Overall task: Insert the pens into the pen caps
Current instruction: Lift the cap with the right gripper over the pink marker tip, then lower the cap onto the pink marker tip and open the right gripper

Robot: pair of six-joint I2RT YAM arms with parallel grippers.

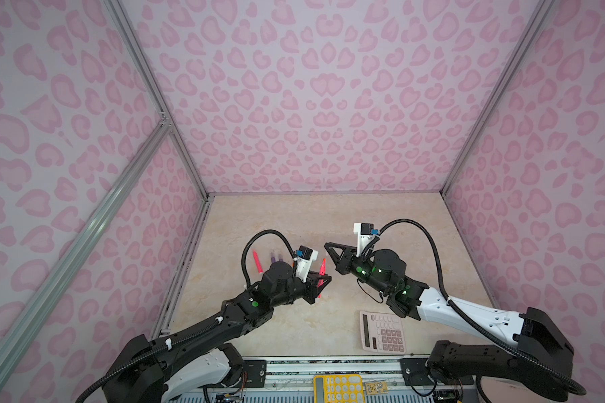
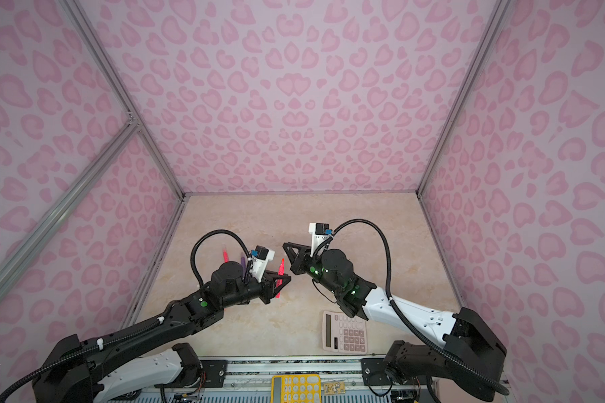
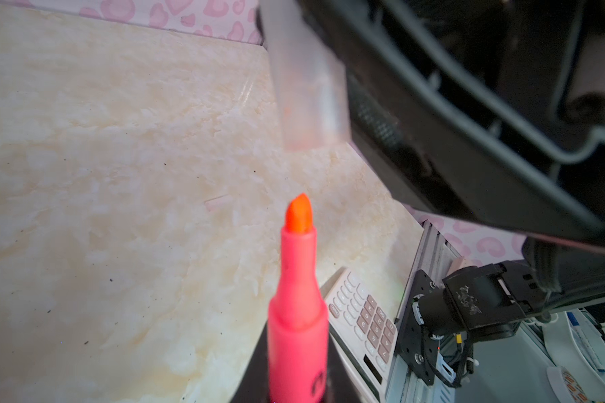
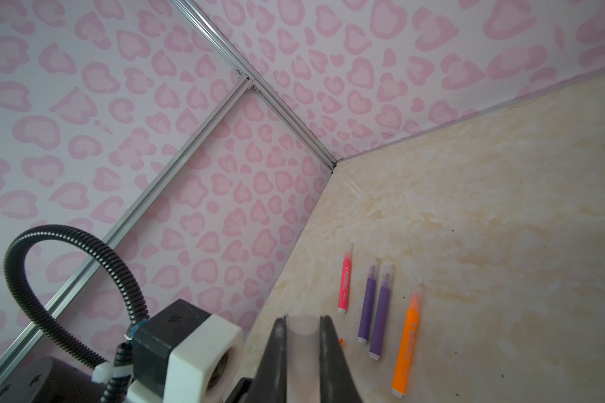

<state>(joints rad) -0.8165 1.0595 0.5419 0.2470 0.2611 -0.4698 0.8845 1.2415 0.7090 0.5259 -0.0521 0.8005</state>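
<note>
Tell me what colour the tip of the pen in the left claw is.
Orange tip on a pink-red pen; clearest in the left wrist view.

Marbled beige tabletop (image 1: 294,223) carries four pens (image 4: 380,314) and a pink calculator (image 1: 383,331).

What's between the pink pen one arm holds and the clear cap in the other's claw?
Nothing: the left wrist view shows a bare gap between the orange-tipped pink-red marker pen and the clear plastic cap, with only beige tabletop behind.
</note>
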